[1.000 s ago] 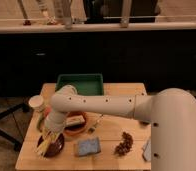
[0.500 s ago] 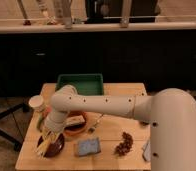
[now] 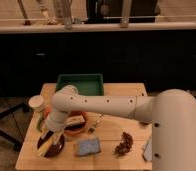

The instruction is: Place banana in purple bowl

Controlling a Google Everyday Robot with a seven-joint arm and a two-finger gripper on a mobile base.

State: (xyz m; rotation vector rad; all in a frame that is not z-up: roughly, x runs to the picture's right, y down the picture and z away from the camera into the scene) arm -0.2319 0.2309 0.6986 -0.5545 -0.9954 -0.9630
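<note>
The purple bowl (image 3: 53, 146) is a small dark maroon bowl at the front left of the wooden table (image 3: 111, 131). The pale yellow banana (image 3: 42, 145) lies slanted over the bowl's left side, its lower end past the rim. My gripper (image 3: 49, 135) hangs at the end of the white arm, directly above the bowl and right at the banana's upper end. The banana rests in the bowl and does not hang from the gripper, which is open.
An orange-brown bowl (image 3: 75, 126) with a tan block stands just right of the gripper. A white cup (image 3: 37, 103) is at the left, a green tray (image 3: 81, 83) at the back, a blue sponge (image 3: 87, 146) and a brown cluster (image 3: 124, 144) at the front.
</note>
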